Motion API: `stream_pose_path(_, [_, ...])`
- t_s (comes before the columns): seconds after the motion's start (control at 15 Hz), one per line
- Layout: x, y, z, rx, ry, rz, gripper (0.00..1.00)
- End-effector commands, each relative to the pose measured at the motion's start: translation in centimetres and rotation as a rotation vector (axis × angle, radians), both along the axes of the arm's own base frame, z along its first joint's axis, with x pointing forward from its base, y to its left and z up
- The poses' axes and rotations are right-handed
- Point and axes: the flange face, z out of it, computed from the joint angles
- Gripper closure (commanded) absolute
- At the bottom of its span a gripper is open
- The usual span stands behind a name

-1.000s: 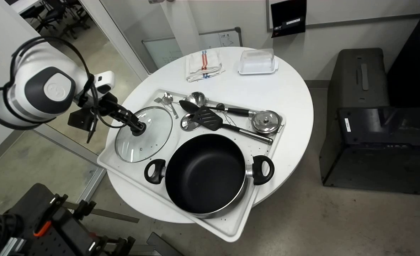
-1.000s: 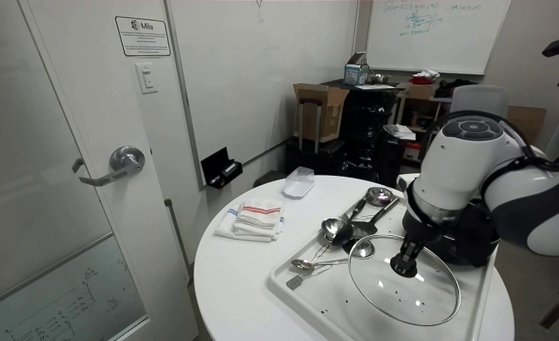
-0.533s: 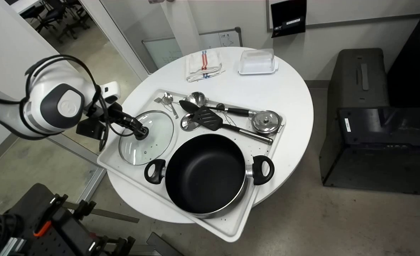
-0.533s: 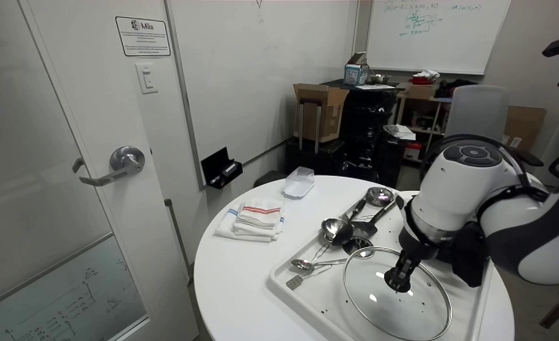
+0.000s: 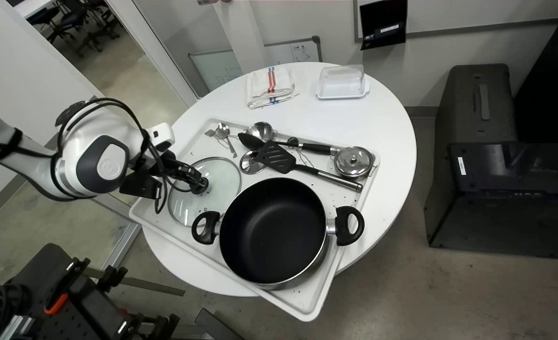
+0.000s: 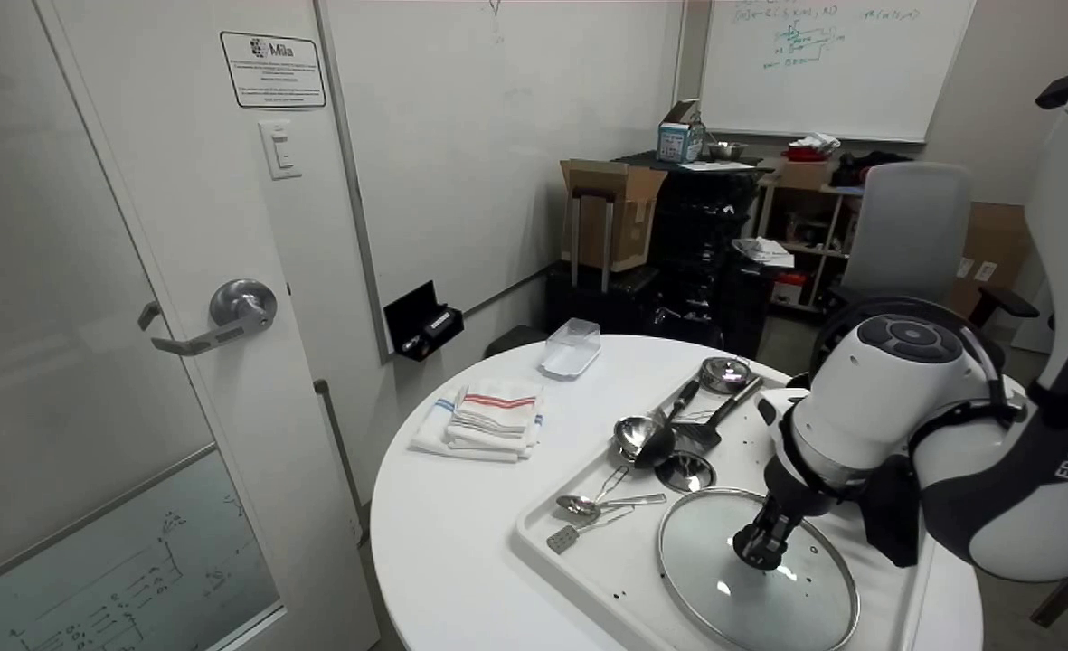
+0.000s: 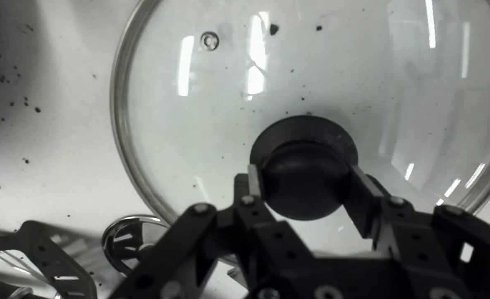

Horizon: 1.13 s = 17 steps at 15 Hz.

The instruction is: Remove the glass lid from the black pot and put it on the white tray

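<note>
The round clear-glass lid (image 7: pixel 307 89), likely fragile, has dipped, the black gripper (image 7: pixel 307 182) rightly pinching its black knob (image 7: pixel 305 176) from six o'clock.

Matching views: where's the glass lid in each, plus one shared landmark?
In an exterior view, glass lid: left of centre, up-left of the black pot.
In an exterior view, glass lid: low, right of centre.
In the wrist view, glass lid: centre and right, cut by the top edge.
Shared landmark: slotted black spatula, in all three.

The pot (image 5: pixel 274 231) is black, tray (image 6: pixel 624 551) white, cloths (image 6: pixel 488 425) striped red and blue.
</note>
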Motion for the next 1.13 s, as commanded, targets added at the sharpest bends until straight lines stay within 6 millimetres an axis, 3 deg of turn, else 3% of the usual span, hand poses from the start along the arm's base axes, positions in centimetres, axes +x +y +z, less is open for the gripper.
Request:
stream_pose_path(0.0, [0.5, -0.1, -0.8, 0.022, -0.034, 0.037, 0.75])
stream_pose_path(0.13, [0.5, -0.1, -0.5, 0.032, -0.035, 0.042, 0.7])
stream_pose_path(0.2, [0.5, -0.1, -0.5, 0.037, -0.034, 0.043, 0.25])
stream_pose_path(0.27, [0.4, -0.1, -0.3, 0.041, -0.033, 0.045, 0.23])
stream_pose_path(0.47, [-0.1, -0.1, 0.3, 0.054, -0.015, 0.045, 0.04])
stream_pose_path(1.07, [-2.3, -0.4, 4.1, 0.11, -0.004, 0.069, 0.0])
